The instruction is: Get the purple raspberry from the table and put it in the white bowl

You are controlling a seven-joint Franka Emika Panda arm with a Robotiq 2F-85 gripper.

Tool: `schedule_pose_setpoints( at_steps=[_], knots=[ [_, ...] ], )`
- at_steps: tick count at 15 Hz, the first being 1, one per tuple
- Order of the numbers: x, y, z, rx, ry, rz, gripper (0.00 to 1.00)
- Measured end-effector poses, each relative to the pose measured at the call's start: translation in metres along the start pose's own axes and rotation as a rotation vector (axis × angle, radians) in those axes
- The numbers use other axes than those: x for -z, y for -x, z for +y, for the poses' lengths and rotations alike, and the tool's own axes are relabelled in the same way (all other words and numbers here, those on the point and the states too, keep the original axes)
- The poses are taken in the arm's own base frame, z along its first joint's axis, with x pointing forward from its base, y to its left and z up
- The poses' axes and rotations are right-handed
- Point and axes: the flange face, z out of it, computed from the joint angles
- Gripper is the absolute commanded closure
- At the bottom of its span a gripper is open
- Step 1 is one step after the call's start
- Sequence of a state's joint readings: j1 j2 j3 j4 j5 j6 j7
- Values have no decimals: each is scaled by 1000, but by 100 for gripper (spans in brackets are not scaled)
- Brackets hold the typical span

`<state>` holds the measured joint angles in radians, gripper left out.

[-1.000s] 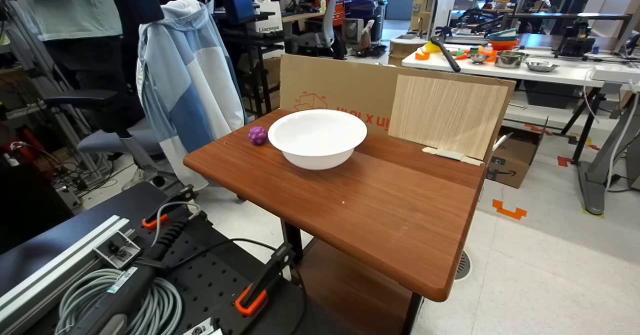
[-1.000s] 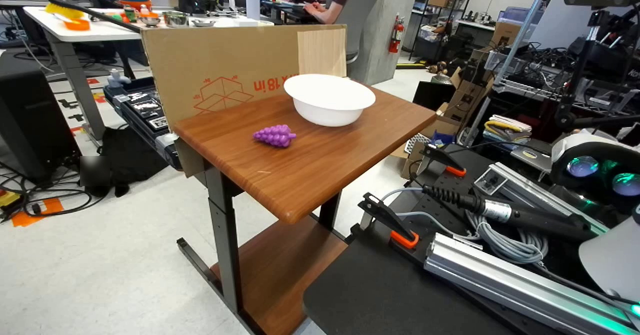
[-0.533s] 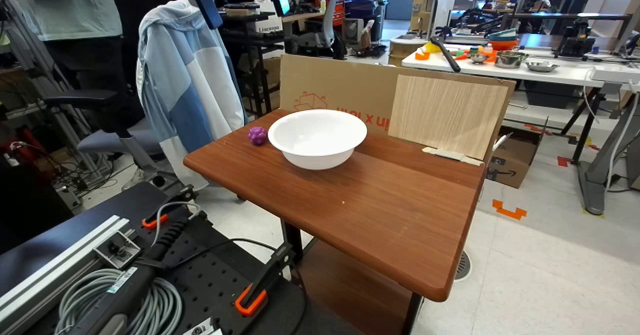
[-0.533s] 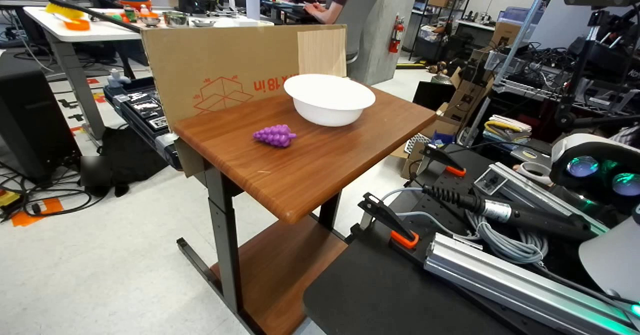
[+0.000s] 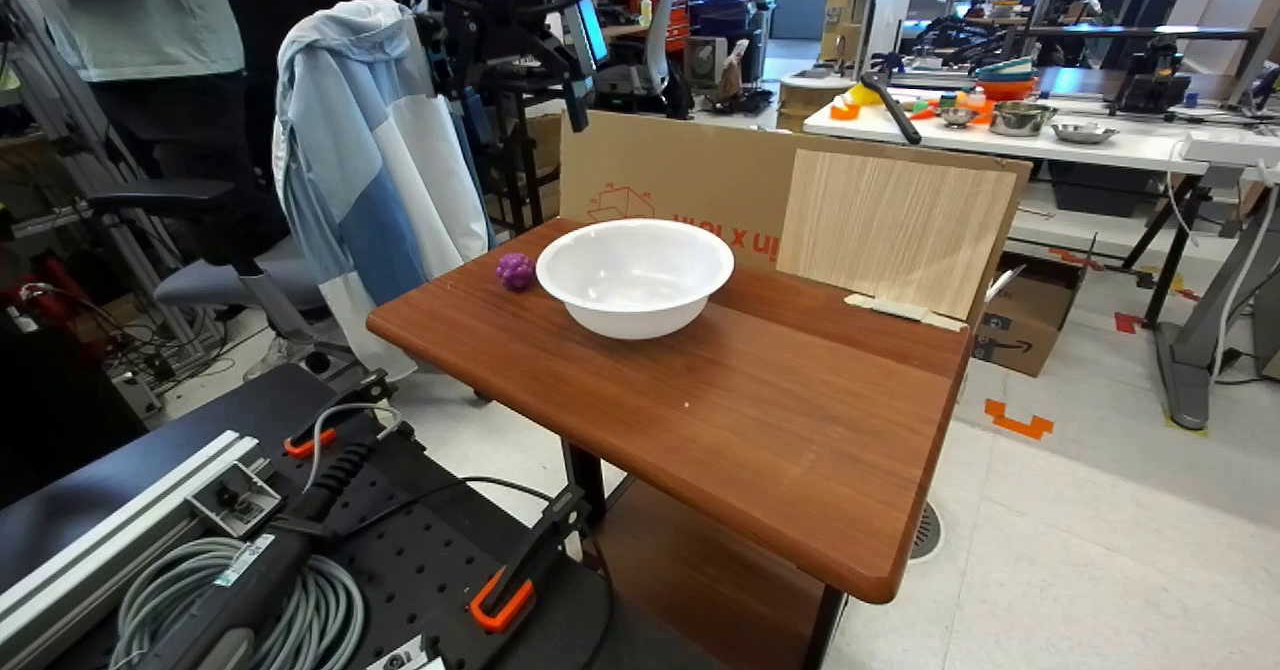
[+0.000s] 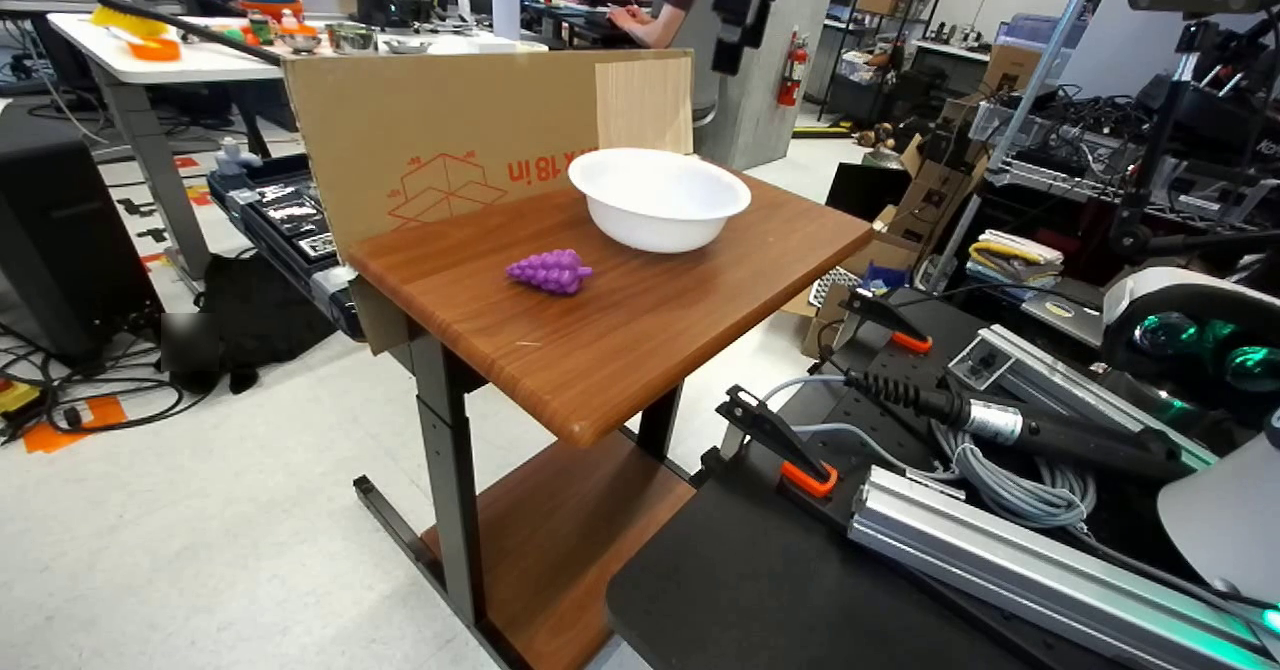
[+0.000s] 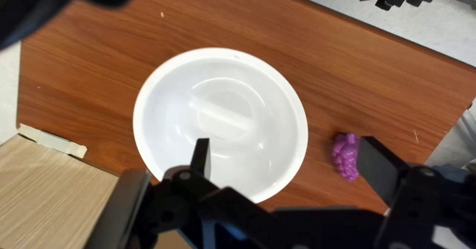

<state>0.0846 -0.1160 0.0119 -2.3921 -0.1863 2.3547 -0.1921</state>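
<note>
The fingers (image 7: 379, 171) of the gripper (image 7: 284, 145) stand wide apart in the wrist view, grasping nothing. One overlaps the purple raspberry (image 7: 346, 156), which lies on the table (image 7: 357, 67) between the white bowl (image 7: 230, 93) and a short edge. Nothing but glints shows inside the bowl. In an exterior view, the gripper has swung in and lower, well above the table (image 5: 780, 400); raspberry and bowl have not moved. The reach looks begun, the pick still to come. What the metal bowls (image 5: 1020, 118) on the white desk (image 5: 1140, 148) hold is too small to tell. In an exterior view, part of the gripper now enters at the top, well apart from the raspberry (image 6: 550, 272), which lies toward that short edge.
</note>
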Motion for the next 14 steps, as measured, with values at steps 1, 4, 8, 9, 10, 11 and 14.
schedule_pose_setpoints(
  at_steps=[1, 4, 8, 9, 10, 11, 14],
  knots=[
    [-9, -16, -6, 6, -5, -11, 0],
    [-28, -47, -19, 19, -17, -43, 0],
    [-30, -51, -17, 17, -18, -43, 0],
    [-31, -50, -15, 9, -21, -34, 0],
    [-31, -49, -12, -1, -23, -14, 0],
    [-31, -49, -12, -8, -25, 5, 0],
    [-34, -52, -23, 20, -27, 41, 0]
  ],
)
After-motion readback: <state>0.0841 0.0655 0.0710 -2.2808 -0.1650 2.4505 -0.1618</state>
